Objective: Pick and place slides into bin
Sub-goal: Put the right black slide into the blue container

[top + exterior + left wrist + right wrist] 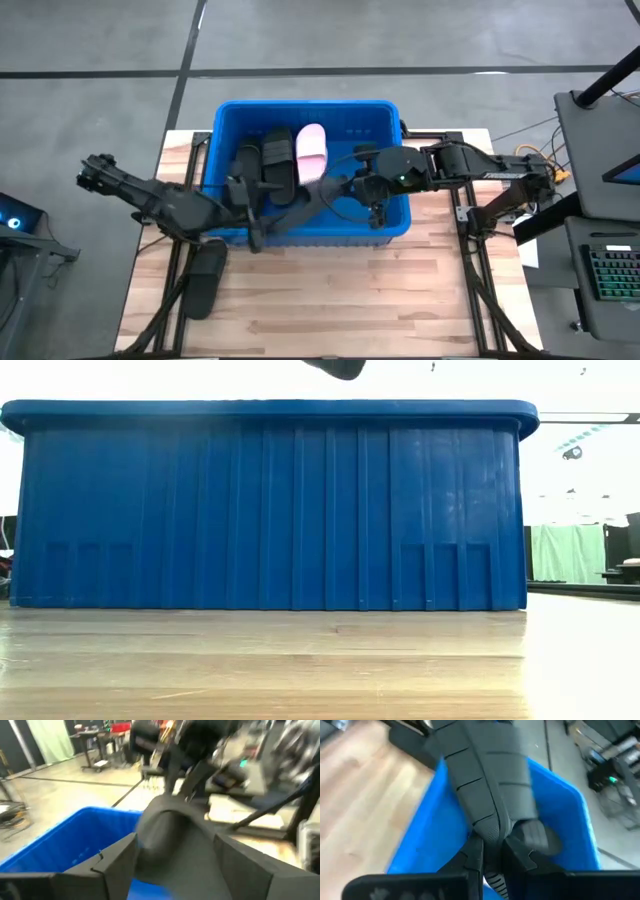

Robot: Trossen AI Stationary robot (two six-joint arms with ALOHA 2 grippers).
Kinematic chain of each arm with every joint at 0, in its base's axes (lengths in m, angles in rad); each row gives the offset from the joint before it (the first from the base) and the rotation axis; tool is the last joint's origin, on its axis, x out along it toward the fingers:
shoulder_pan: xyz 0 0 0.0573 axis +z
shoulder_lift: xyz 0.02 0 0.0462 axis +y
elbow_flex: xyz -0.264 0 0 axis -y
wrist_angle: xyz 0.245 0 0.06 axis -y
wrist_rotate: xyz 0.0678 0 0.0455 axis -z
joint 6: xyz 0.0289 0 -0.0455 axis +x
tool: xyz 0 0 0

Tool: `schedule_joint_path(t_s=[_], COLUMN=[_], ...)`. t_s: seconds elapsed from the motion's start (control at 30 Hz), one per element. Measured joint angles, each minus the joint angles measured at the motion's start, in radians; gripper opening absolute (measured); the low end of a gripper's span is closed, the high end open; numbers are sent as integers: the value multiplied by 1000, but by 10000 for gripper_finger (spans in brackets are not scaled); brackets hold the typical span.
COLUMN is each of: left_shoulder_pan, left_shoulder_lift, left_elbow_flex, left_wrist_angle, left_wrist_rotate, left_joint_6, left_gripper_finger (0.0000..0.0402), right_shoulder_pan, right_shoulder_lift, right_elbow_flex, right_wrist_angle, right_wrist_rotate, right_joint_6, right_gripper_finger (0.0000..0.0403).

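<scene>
A black slide point(300, 205) hangs slanted over the near part of the blue bin point(300, 106), stretched between my two grippers. My right gripper point(347, 188) is shut on its right end. My left gripper point(256, 226) is open, its fingers point(117, 862) standing on either side of the slide's other end point(170, 835). Inside the bin lie a pale pink slide point(312, 150) and black slides point(275, 160). One more black slide point(205, 278) lies flat on the table outside the bin's near left corner. My left gripper has the slide's end between its open fingers; whether a finger touches it, I cannot tell. My right gripper pinches the end of the slide's sole point(492, 827) between its two fingers, coming from the table's right and slanting down. The fingers lie along the slide, which is lifted clear above the bin.
The bin point(270, 510) fills the far middle of the wooden table point(330, 300); bare boards lie along the near side. Both arms reach over the bin's left and right sides. A keyboard point(615, 275) and dark stands are off the table's right edge.
</scene>
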Motion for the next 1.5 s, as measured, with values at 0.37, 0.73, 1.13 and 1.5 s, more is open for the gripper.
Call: schedule_joint_path(t_s=[0.37,0.73,1.13,1.5], left_shoulder_pan=[0,0,12,66], left_shoulder_lift=[-139,-163,-129,63], left_elbow_flex=[0,-1,9,228], left_wrist_angle=[182,239,338,211], left_wrist_rotate=[5,10,9,69], left_joint_6=[9,9,107,176], left_gripper_finger=[258,258,258,258], right_shoulder_pan=[-12,-34,-69,-69], right_shoulder_lift=[-66,-270,-505,-594], right_elbow_flex=[-3,-312,-759,-791], right_wrist_angle=[0,530,854,734], right_wrist_rotate=[45,27,-310,-311], right_joint_6=[27,19,-53,-83], right_gripper_finger=[32,30,30,30])
